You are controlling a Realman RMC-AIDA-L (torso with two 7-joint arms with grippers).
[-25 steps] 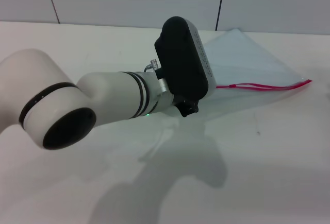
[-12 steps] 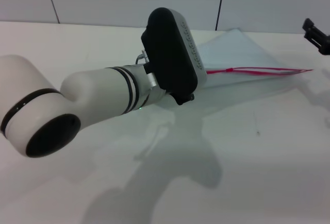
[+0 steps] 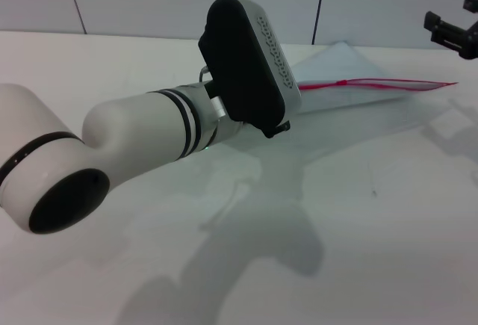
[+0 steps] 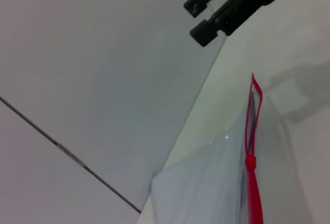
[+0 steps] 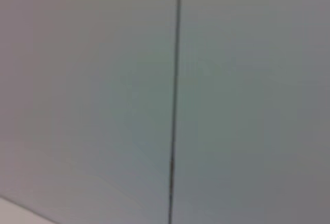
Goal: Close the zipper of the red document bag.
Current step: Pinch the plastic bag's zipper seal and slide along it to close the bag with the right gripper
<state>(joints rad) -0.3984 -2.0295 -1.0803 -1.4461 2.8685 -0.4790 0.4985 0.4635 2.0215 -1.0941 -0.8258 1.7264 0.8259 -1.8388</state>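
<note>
The red document bag (image 3: 351,108) lies on the white bench (image 3: 373,220) at about two o'clock, its zipper (image 3: 388,83) lifted off the surface. The left gripper (image 3: 278,127) is at the bag's near corner; its fingers are nearly closed. The right gripper (image 3: 448,32) hangs beyond the zipper's far end, fingers apart and holding nothing.

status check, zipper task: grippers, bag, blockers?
Left gripper at the red document bag, fingers nearly closed. Right gripper open, above far end. Zipper raised. No blockers.
</note>
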